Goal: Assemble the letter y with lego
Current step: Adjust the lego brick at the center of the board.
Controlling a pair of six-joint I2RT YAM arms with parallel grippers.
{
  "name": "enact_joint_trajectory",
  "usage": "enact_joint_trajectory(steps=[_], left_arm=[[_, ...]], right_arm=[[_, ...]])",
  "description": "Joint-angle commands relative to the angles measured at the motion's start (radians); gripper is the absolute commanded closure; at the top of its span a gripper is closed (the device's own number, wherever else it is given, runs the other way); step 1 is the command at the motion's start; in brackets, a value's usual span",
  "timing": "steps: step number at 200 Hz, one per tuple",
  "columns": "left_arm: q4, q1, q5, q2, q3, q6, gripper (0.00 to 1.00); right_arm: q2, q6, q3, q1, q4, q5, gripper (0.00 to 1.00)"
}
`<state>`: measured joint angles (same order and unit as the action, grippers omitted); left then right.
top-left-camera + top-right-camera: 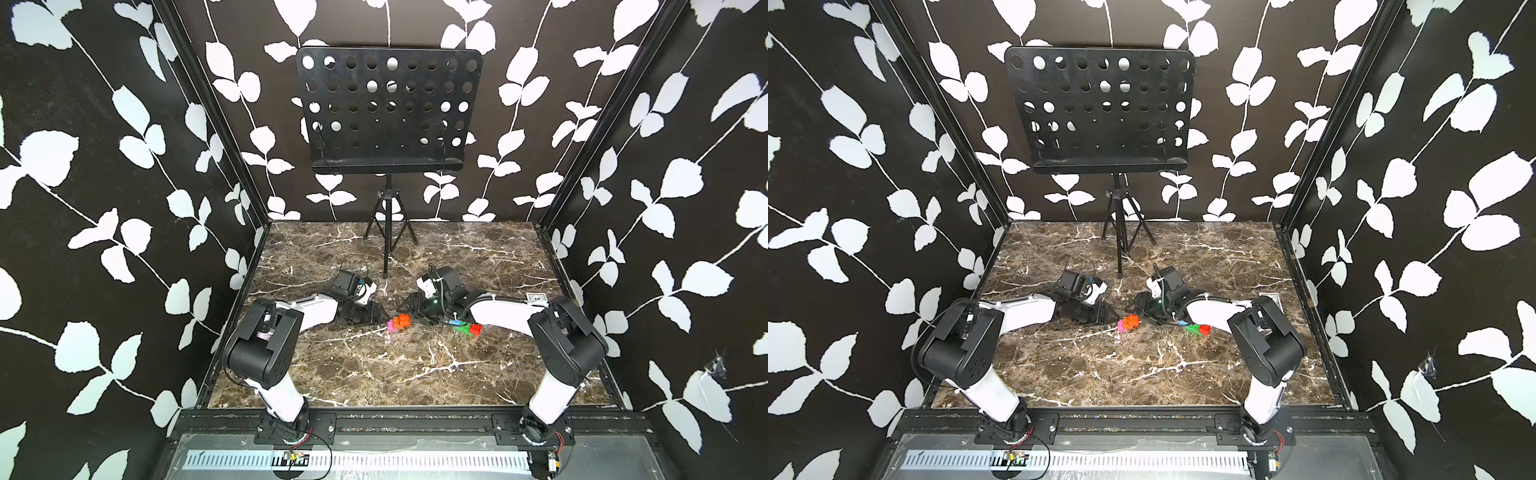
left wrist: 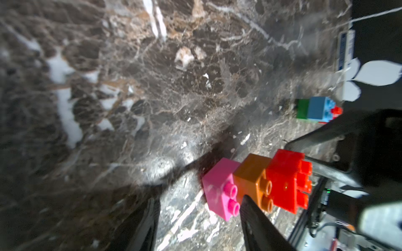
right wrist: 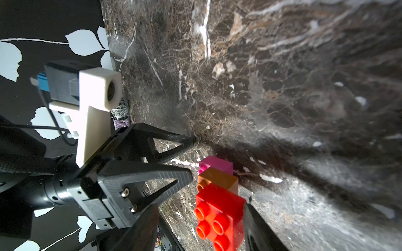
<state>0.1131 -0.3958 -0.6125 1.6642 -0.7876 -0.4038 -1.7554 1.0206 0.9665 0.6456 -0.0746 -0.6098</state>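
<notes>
Both grippers are sitting with jaws apart at either end of the lego stem [image 1: 400, 323] on the marble table [image 1: 415, 374].

In both top views the left gripper [image 1: 380, 318] and right gripper [image 1: 412, 312] are lying low and facing each other across the stem. The lego bar [image 1: 468, 328] is lying apart from it, half under the right forearm, and the jaw gaps are too small to read there. The left wrist view is showing the stem on its side as a pink, orange and red row. Its pink end is lying between spread left fingers [image 2: 258, 226], unclamped, with the green, blue and red bar well beyond. The right wrist view is showing the stem's red end, studs up close, between right fingers [image 3: 258, 230] that are likewise apart. It is also showing the left gripper's tips spread beside the pink end.
</notes>
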Motion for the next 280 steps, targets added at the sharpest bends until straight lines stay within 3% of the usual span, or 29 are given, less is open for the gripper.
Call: enact_joint_trajectory(steps=[1, 55, 280], left_arm=[[-0.109, 0.011, -0.108, -0.046, 0.045, -0.069, 0.38], [-0.269, 0.009, -0.2, -0.023, 0.109, -0.155, 0.38], [-0.185, -0.026, -0.101, 0.033, 0.111, -0.086, 0.47]], right_arm=[[0.017, 0.024, -0.011, 0.009, -0.044, 0.013, 0.4], [0.016, 0.024, -0.01, 0.011, -0.039, 0.012, 0.4], [0.017, 0.028, -0.012, 0.02, -0.036, 0.005, 0.4]])
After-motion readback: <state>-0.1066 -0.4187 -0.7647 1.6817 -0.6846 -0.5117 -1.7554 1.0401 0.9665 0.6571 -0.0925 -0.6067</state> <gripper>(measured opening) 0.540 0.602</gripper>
